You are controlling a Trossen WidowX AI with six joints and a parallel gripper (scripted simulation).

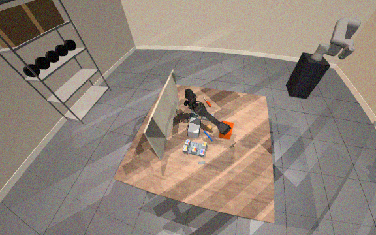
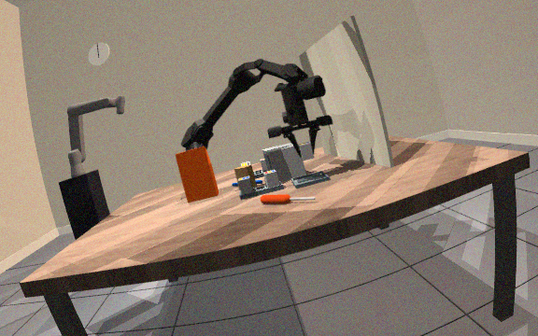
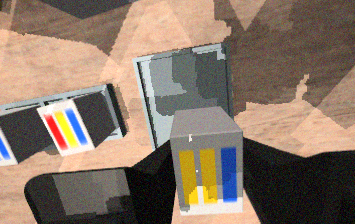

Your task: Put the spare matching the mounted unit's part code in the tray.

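One small, probably light, rigid spare [image 3: 207, 170] [image 2: 306, 150], gripped by its sides in the end effector [image 3: 201, 141] [image 2: 306, 154], tray [image 3: 190, 75] [image 2: 311, 179] towards twelve o'clock in the wrist view

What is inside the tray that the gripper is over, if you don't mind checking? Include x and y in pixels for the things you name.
The tray [image 3: 164, 135] shows only its bare, shadow-streaked floor; the gray block [image 3: 207, 122] held in front covers its near corner, so that part can't be seen.
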